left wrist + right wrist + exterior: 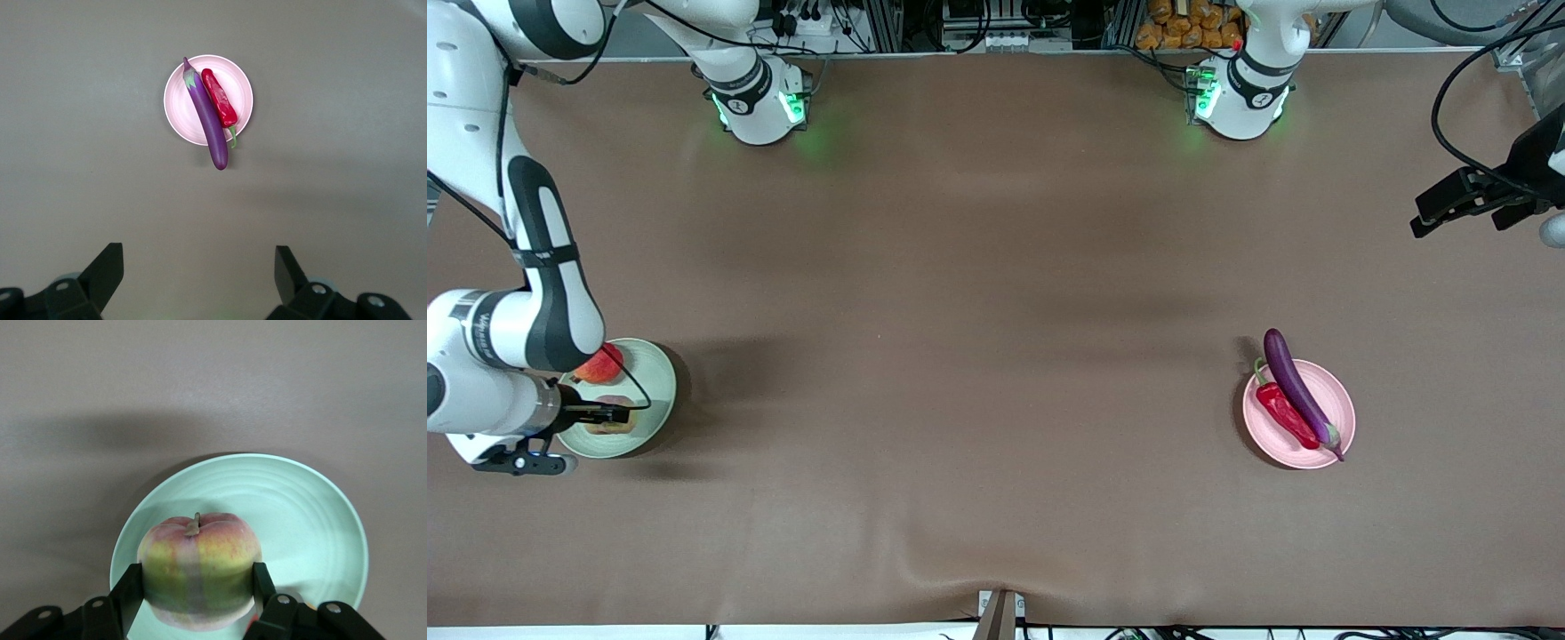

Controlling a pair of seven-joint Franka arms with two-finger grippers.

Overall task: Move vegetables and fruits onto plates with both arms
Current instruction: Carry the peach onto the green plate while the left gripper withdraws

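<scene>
The right gripper [197, 600] hangs low over the pale green plate [656, 380] at the right arm's end of the surface, its jaws clamped on the sides of the peach-like fruit [199, 568], which sits stem-up between them. In the front view the fruit is mostly hidden under the wrist, so whether its base already touches the plate is hard to say; the right wrist view suggests it is at or just above the plate's floor. The red apple-like fruit [601, 364] already lies in the same plate, just beside the gripper and farther from the front camera. At the left arm's end, the pink plate [1341, 407] carries the eggplant [1296, 388] and the chili pepper [1285, 414] side by side, the eggplant's end overhanging the rim. The left gripper [199, 277] waits high up, well apart from that plate, jaws apart and empty. The step in hand looks like the final placement: the fruit should be lowered until it rests, the jaws opened slowly so the round fruit does not roll into the apple, then the gripper lifted straight up
</scene>
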